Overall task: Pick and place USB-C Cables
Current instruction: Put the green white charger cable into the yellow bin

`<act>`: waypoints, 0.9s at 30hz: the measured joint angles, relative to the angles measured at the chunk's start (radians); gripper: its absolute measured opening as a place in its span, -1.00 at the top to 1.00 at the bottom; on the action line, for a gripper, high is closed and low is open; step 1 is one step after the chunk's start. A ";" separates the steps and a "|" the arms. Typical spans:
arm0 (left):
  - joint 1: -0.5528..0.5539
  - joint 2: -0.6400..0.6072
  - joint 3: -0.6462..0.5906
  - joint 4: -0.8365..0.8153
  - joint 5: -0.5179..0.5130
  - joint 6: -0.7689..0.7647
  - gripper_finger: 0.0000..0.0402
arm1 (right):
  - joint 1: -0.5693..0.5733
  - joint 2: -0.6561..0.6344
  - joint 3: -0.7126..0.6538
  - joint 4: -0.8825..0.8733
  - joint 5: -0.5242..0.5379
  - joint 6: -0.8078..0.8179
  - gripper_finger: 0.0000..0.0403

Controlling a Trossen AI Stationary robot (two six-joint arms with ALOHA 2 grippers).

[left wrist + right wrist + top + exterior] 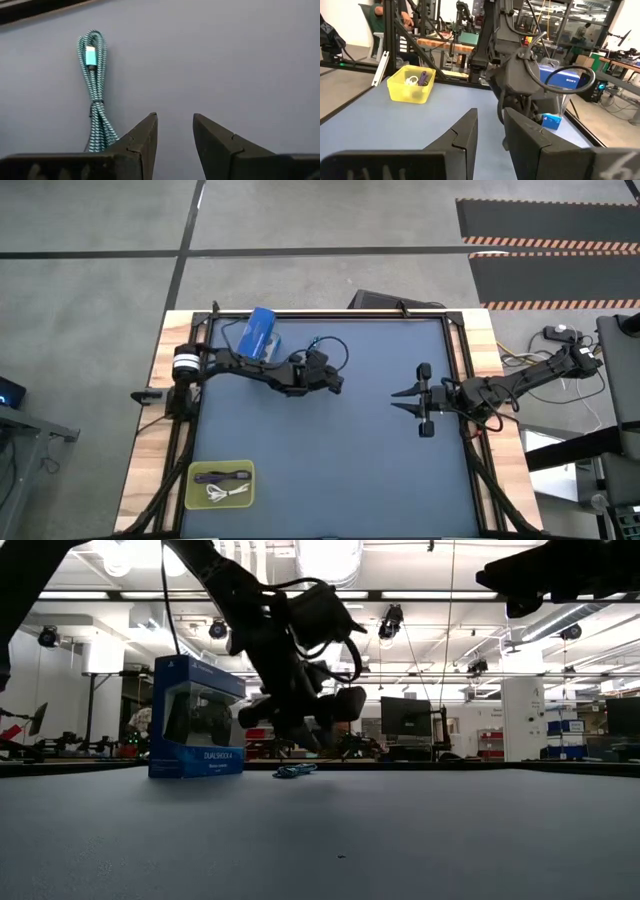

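The teal cable (95, 95) is a braided bundle lying flat on the grey-blue table, also seen in the low view (295, 771). My left gripper (175, 120) is open above the mat, beside the cable's lower end and touching nothing; in the high view it is mid-table (338, 384). The purple cable (222, 476) and the white cable (228, 493) lie in a yellow tray (195, 480) at the near-left corner. No black cable shows. My right gripper (397, 400) is open, raised right of centre, pointing left.
A blue box with a clear window (262, 332) (195, 718) stands near the far edge behind the left arm; the low view shows it left of the teal cable. The left arm's black wire (335, 348) loops above the table. A person sits beyond the table (390, 20).
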 joint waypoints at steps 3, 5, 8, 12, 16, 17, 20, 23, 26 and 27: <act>0.000 0.003 0.000 -0.022 -0.039 0.001 0.46 | 0.000 0.000 0.000 0.001 0.000 -0.004 0.57; -0.001 0.003 0.000 -0.064 -0.095 0.000 0.46 | 0.000 0.000 0.000 0.000 0.000 -0.010 0.57; 0.000 0.002 0.000 -0.148 -0.163 -0.041 0.46 | 0.000 0.000 0.000 0.000 0.000 -0.010 0.57; 0.000 0.002 -0.004 -0.156 -0.160 -0.052 0.46 | 0.000 0.000 0.000 0.001 0.000 -0.014 0.57; 0.000 0.005 -0.015 -0.152 -0.129 -0.054 0.46 | 0.000 0.000 0.000 0.000 0.000 -0.015 0.57; 0.000 0.005 -0.021 -0.147 -0.125 -0.058 0.46 | 0.000 0.000 0.000 0.000 0.000 -0.015 0.57; 0.000 0.005 -0.036 -0.149 -0.125 -0.099 0.46 | 0.000 0.000 0.000 -0.001 0.000 -0.016 0.57; 0.000 0.006 -0.042 -0.147 -0.125 -0.104 0.46 | 0.000 0.000 0.000 0.000 0.000 -0.017 0.57; 0.000 0.006 -0.048 -0.148 -0.125 -0.104 0.46 | 0.000 0.000 0.000 0.000 0.000 -0.017 0.57; 0.000 0.006 -0.048 -0.146 -0.125 -0.100 0.46 | 0.000 0.000 0.000 0.000 0.000 -0.017 0.57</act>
